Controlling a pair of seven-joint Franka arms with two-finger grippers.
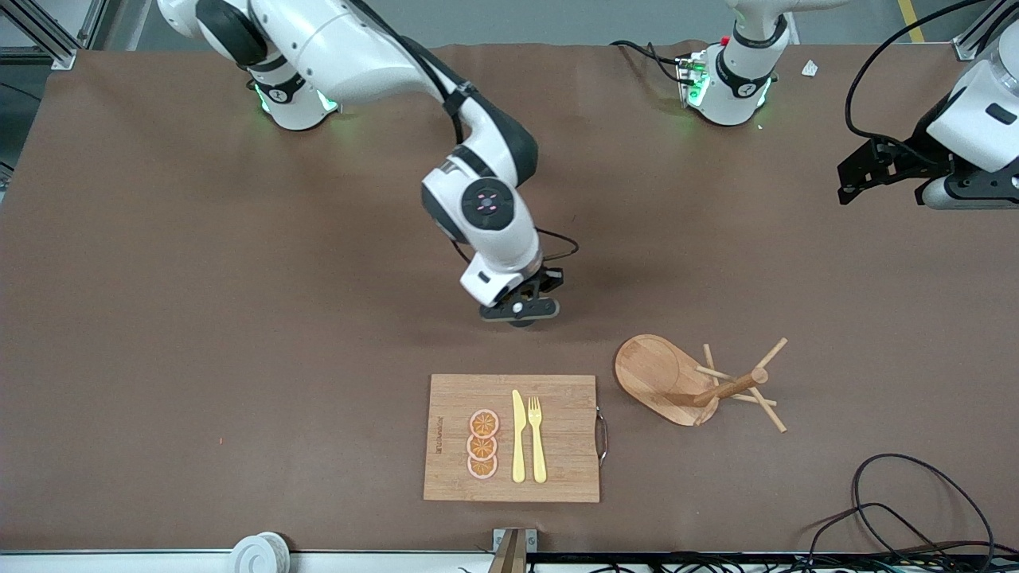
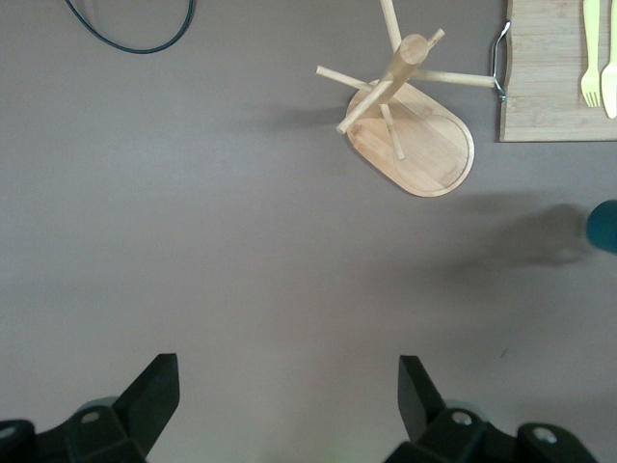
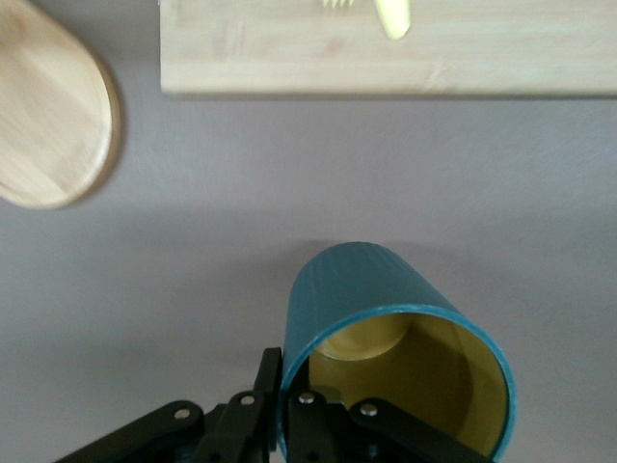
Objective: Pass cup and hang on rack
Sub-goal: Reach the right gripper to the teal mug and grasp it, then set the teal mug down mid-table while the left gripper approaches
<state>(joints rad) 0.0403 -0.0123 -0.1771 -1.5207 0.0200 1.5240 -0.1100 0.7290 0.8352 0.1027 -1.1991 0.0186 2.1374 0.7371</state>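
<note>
Brown matting covers the table [image 1: 199,318]; on it in the front view, the light wooden mug tree rack [image 1: 685,386] stands beside a rectangular bamboo cutting board [image 1: 557,469]. The left gripper [image 2: 289,395] waits with its fingers spread, over bare matting. The right gripper [image 3: 285,405] pinches the rim of the ribbed teal cup [image 3: 386,338] with its yellowish inside, near the board.

Front view: cup [image 3: 386,328] hidden beneath right gripper [image 1: 521,306]; left wrist view: cup cropped at 3 o'clock edge.
</note>
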